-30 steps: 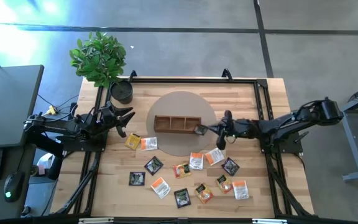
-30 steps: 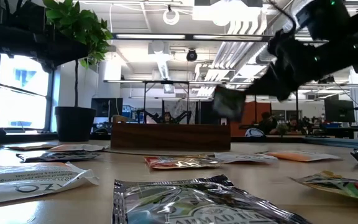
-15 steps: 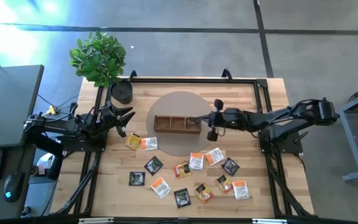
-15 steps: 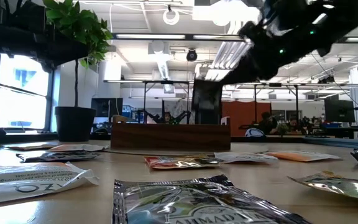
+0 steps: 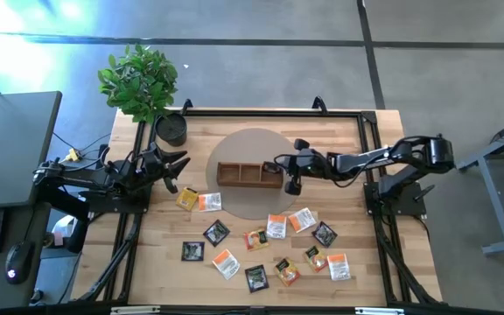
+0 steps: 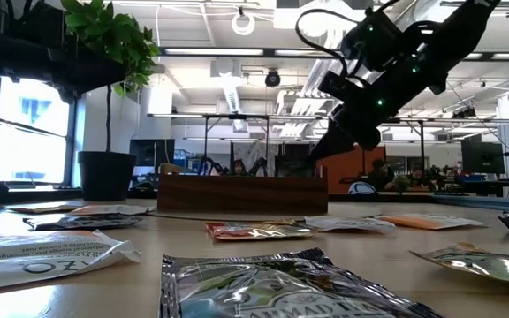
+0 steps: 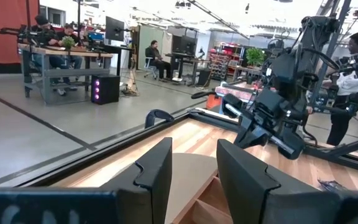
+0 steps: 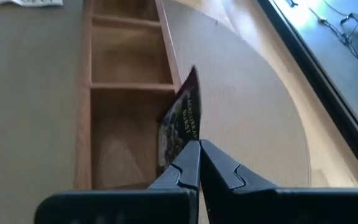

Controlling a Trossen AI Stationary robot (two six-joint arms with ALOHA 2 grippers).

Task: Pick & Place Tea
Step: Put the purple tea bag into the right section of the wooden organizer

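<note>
My right gripper [image 8: 198,144] is shut on a dark tea packet [image 8: 182,118] over the right-end compartment of the wooden tray [image 5: 249,174]. In the high view the right gripper [image 5: 279,164] covers that end of the tray. In the low view its fingertips are just above the top of the tray's right end. Several loose packets [image 5: 269,234], black, white-and-orange and yellow, lie flat on the near half of the table. My left gripper [image 7: 194,168] is open and waits at the table's left side [image 5: 178,163]. My right gripper pinches the dark packet by its upper edge [image 8: 191,135] between the two fingertips, slanting down from the table's right. The packet stands on edge and tilted, with its lower part inside the tray's right-end compartment, beside the long wall [image 8: 166,56].
The tray sits on a round grey mat [image 5: 254,149]. A potted plant [image 5: 140,80] and a dark pot [image 5: 171,129] stand at the far left corner. A black frame [image 5: 370,131] runs along the table's edges. People and desks show in the room beyond.
My right gripper has travelled toward the table's left, from beside the tray to over its right end, and has come down. The dark packet it carries hung above the tray's wall half a second ago and now sits partly in the right-end compartment.
</note>
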